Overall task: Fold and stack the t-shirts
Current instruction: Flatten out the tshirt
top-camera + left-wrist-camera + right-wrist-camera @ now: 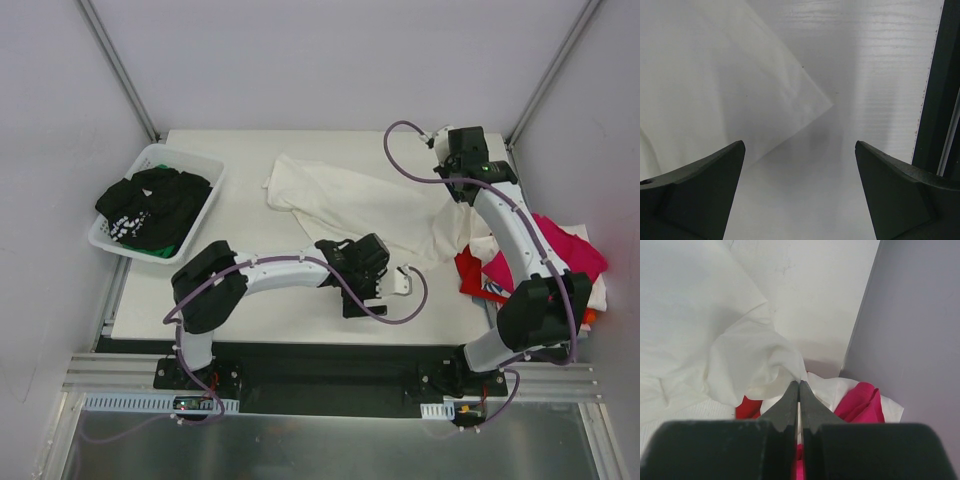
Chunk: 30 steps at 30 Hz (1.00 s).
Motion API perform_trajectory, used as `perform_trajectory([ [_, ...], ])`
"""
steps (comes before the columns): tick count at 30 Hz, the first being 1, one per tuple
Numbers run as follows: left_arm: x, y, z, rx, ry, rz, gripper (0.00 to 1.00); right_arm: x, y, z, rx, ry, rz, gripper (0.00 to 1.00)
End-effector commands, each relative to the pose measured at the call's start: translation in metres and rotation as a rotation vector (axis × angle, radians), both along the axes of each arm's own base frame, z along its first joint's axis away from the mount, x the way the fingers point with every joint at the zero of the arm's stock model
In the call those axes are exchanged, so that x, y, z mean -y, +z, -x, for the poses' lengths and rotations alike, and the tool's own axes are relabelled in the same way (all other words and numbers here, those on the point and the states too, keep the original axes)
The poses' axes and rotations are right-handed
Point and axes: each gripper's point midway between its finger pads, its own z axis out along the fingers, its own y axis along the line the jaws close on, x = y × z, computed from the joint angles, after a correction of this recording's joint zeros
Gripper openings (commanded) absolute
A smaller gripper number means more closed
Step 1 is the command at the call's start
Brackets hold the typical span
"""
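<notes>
1. The table (pixel 283 307) fills the middle of the top view, pale and flat.
2. A white t-shirt (pixel 360 205) lies spread across the upper centre of the table, creased. It runs from the upper middle down toward the right edge, where its cloth rises in a bunch.
3. The right arm (pixel 510 225) stretches up the right side of the frame, above the right end of the white t-shirt. The left arm (pixel 270 270) bends across the lower centre.
4. At the right edge of the table sits a loose pile: a magenta t-shirt (pixel 570 250) on top, a red t-shirt (pixel 472 270) at its left, with white and orange cloth showing at the lower right.
5. A white basket (pixel 185 155) stands at the upper left of the table, tilted on a diagonal.
6. A black t-shirt (pixel 155 205) with white print lies crumpled in the basket.
7. The left gripper (pixel 800 145) hangs just below the near edge of the white t-shirt, jaws spread wide with only bare table and a corner of the cloth showing between them.
8. The right gripper (pixel 799 386) has its fingers pressed together. A fold of the white t-shirt bunches right at the tips. Whether cloth is pinched there I cannot tell.
</notes>
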Motion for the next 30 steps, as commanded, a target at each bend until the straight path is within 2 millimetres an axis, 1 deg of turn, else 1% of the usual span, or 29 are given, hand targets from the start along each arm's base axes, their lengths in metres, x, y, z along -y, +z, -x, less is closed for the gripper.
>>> perform_trajectory([
  [1,0.024,0.008,0.007,-0.019,-0.017,0.037,0.92,0.0,0.016,-0.009,0.053,0.002,-0.009,0.01],
  [5,0.034,0.008,0.005,-0.005,-0.02,0.042,0.92,0.001,0.018,-0.007,0.052,0.002,-0.006,0.01],
  [11,0.04,0.004,0.003,-0.005,-0.009,0.039,0.91,0.002,0.018,-0.004,0.051,0.004,-0.009,0.01],
  [19,0.042,-0.017,-0.006,0.035,0.024,-0.009,0.9,-0.001,0.021,-0.001,0.056,0.012,-0.029,0.01],
  [26,0.044,-0.03,-0.004,0.027,0.028,-0.033,0.89,-0.001,0.025,0.002,0.065,0.013,-0.032,0.01],
  [27,0.043,-0.036,-0.004,0.025,0.029,-0.044,0.87,-0.001,0.024,0.002,0.062,0.013,-0.032,0.01],
  [30,0.042,-0.041,-0.004,0.023,0.027,-0.055,0.82,-0.001,0.025,0.004,0.062,0.014,-0.036,0.01],
])
